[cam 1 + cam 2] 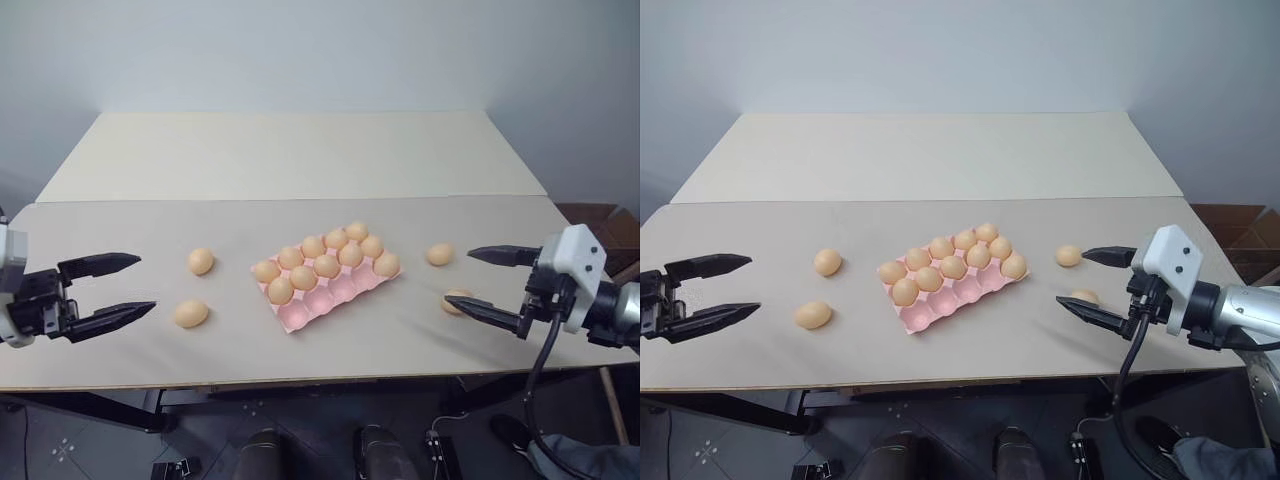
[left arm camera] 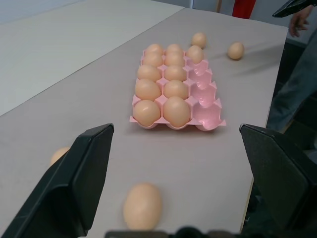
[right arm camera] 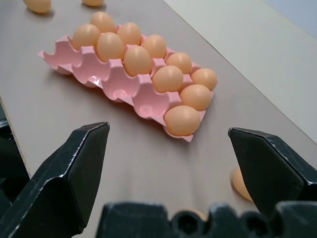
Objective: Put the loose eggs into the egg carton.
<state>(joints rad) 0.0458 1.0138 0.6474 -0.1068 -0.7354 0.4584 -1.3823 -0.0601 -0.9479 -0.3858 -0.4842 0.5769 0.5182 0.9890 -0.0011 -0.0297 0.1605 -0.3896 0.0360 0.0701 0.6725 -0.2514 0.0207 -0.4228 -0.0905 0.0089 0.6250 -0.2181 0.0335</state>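
You are looking down at a pale desk (image 1: 300,150) with the egg carton (image 1: 330,295) sitting near its middle, turned at an angle so that its long side is running from near left to far right. The carton is holding ten eggs in its two far rows, and the row of cups nearest you is standing bare apart from the egg at its right end.

Four loose eggs are lying on the desk. On the left, one egg (image 1: 201,261) is resting well apart from the carton, and another egg (image 1: 191,314) is lying nearer to you, just below the first. On the right, a third egg (image 1: 440,254) is sitting a little way off the carton's right end, and a fourth egg (image 1: 457,299) is lying nearer you, partly hidden behind the lower finger of your right pincer.

Your left pincer (image 1: 135,285) is hanging at the left edge of the desk with its two black fingers spread wide, gripping nothing, and pointing toward the two left eggs. Your right pincer (image 1: 458,276) is likewise standing wide open and empty at the right side, pointing left toward the carton, with its near finger (image 1: 485,312) lying across the fourth egg in the head view; you cannot tell whether it is touching it.

A person's hand (image 2: 299,19) is showing at the far right, beyond the desk.
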